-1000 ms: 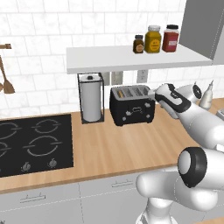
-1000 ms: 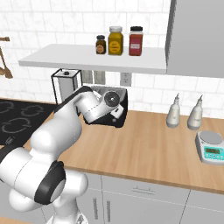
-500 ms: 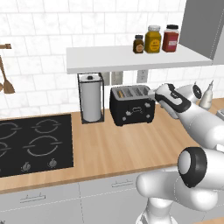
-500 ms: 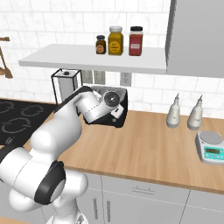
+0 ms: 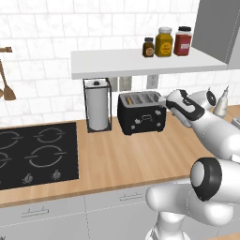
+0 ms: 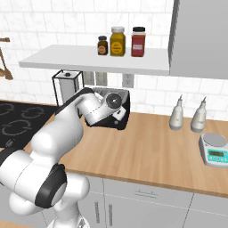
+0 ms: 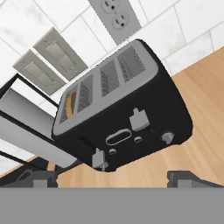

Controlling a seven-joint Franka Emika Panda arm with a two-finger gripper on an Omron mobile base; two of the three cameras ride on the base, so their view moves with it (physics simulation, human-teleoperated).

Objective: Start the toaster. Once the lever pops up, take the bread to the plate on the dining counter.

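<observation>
Black toaster, bread in end slot, claw wide open, empty.

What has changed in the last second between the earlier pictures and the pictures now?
Nothing has visibly changed. The gripper still hangs open beside the toaster, holding nothing, and the bread still sits in its slot.

Black toaster stands upright against the tiled wall (bread sunk in its end slot).
</observation>
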